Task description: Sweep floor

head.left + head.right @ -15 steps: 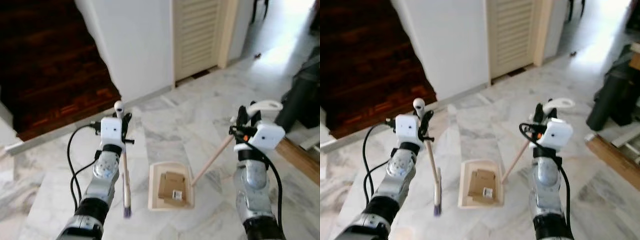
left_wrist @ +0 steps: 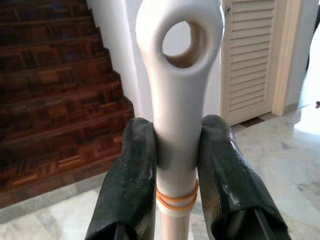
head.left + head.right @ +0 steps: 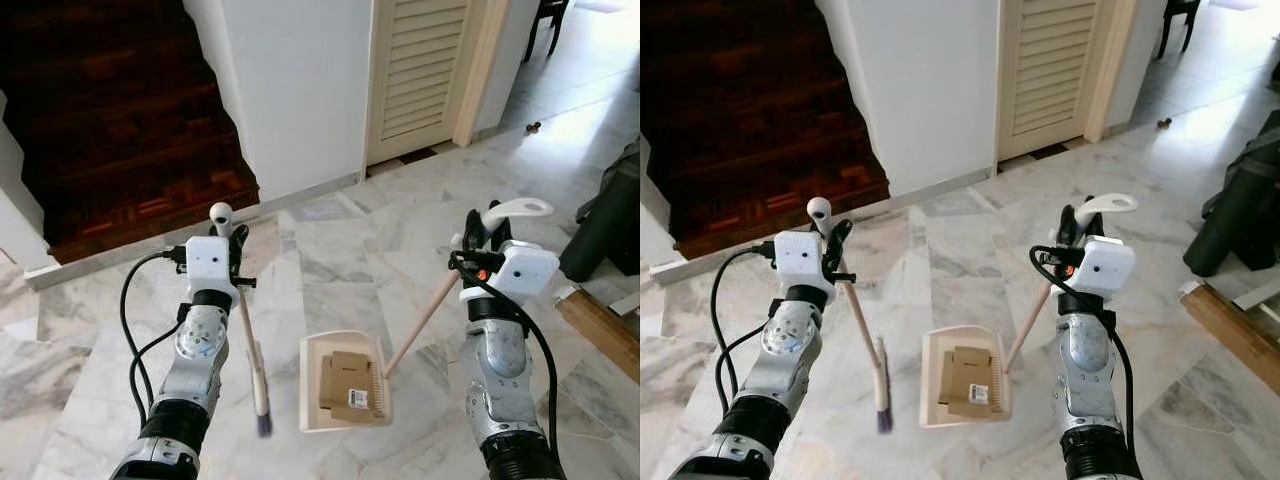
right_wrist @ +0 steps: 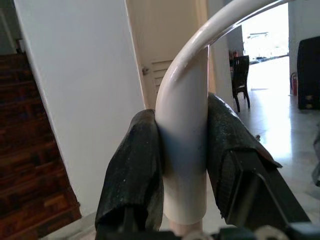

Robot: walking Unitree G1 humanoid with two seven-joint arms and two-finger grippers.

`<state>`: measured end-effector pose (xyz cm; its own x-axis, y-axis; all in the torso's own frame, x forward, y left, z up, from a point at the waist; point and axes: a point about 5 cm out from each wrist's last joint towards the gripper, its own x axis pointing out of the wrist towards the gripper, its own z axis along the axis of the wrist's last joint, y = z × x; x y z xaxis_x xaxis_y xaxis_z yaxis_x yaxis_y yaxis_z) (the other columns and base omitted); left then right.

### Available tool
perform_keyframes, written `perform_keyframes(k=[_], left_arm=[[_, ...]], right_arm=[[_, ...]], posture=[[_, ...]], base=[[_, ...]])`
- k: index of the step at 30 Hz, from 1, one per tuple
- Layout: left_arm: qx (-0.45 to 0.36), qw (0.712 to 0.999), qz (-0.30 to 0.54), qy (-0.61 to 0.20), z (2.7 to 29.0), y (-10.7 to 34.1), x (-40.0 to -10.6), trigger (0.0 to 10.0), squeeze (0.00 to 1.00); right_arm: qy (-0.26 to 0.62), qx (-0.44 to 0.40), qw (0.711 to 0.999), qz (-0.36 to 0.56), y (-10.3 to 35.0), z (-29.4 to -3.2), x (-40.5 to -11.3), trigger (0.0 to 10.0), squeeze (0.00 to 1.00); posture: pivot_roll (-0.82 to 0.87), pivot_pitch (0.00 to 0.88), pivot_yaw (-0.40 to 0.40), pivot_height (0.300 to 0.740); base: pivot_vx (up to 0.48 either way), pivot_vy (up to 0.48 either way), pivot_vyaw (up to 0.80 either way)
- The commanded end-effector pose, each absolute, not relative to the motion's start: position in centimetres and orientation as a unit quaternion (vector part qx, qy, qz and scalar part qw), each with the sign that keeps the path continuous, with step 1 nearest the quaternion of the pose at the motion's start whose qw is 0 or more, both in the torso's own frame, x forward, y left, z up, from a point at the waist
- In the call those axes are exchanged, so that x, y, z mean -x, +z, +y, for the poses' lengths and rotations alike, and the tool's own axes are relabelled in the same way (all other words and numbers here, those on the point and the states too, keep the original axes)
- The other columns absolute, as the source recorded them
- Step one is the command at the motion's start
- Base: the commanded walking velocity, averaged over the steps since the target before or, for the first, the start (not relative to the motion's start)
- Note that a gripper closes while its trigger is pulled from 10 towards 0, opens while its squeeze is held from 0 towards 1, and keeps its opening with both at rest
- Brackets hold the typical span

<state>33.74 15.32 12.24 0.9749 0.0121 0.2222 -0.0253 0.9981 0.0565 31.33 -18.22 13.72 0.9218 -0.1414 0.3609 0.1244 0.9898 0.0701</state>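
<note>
Where the broom (image 3: 252, 350) runs down from the left gripper (image 3: 231, 243), its bristle end blurs into a dark smudge over the marble floor (image 3: 340, 250), so whether it touches the floor cannot be told. The head views cut both arms off at the lower edge, and the black bulk (image 3: 610, 215) at the right edge is too cropped to identify.

The left wrist view shows the left jaws clamped on the broom's white plastic cap, a rounded tip pierced by a hanging hole, with an orange rubber band wound round the shaft just below. The right wrist view shows the right gripper (image 3: 483, 232) with its jaws closed on the smooth white curved grip of the dustpan (image 3: 343, 394). Both black fingers look rough and matte.

From the head views, the dustpan's pale wooden stick slants down to a cream tray lying flat on the floor between the two arms. A piece of folded brown cardboard (image 3: 350, 383) with a small white label rests inside it. Beyond stand dark wooden stairs (image 3: 110, 110), a white wall (image 3: 295, 80) and a cream louvred door (image 3: 430, 70).
</note>
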Motion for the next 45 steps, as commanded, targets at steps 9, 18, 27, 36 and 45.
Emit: perform_keyframes(k=[9, 18, 27, 36, 45], left_arm=[[-0.040, 0.990, -0.137, 0.005, 15.2, 13.3, -33.7, 10.0, 0.00], [-0.035, 0.990, -0.135, 0.004, 14.8, 13.2, -33.6, 10.0, 0.00], [-0.036, 0.990, -0.133, 0.008, 15.0, 13.4, -33.8, 10.0, 0.00], [-0.031, 0.990, -0.136, 0.006, 14.6, 13.9, -34.1, 10.0, 0.00], [-0.031, 0.991, -0.133, -0.001, 14.6, 13.9, -34.3, 10.0, 0.00]], right_arm=[[-0.061, -0.028, 0.977, -0.202, 14.6, -18.0, -31.7, 10.0, 0.00], [-0.057, -0.025, 0.979, -0.196, 14.4, -18.2, -31.7, 10.0, 0.00], [-0.071, -0.033, 0.977, -0.198, 14.4, -18.5, -31.4, 10.0, 0.00], [-0.063, -0.032, 0.977, -0.200, 14.8, -18.1, -31.6, 10.0, 0.00], [-0.065, -0.033, 0.976, -0.203, 14.8, -17.8, -31.4, 10.0, 0.00]], posture=[[-0.11, 0.000, 0.058, 0.740], [-0.10, 0.000, 0.048, 0.740], [-0.11, 0.000, 0.064, 0.740], [-0.12, 0.000, 0.064, 0.740], [-0.17, 0.000, 0.091, 0.740]], base=[[0.000, 0.000, 0.00], [0.000, 0.263, 0.00], [0.000, 0.268, 0.00], [0.000, 0.268, 0.00], [0.000, 0.270, 0.00]])
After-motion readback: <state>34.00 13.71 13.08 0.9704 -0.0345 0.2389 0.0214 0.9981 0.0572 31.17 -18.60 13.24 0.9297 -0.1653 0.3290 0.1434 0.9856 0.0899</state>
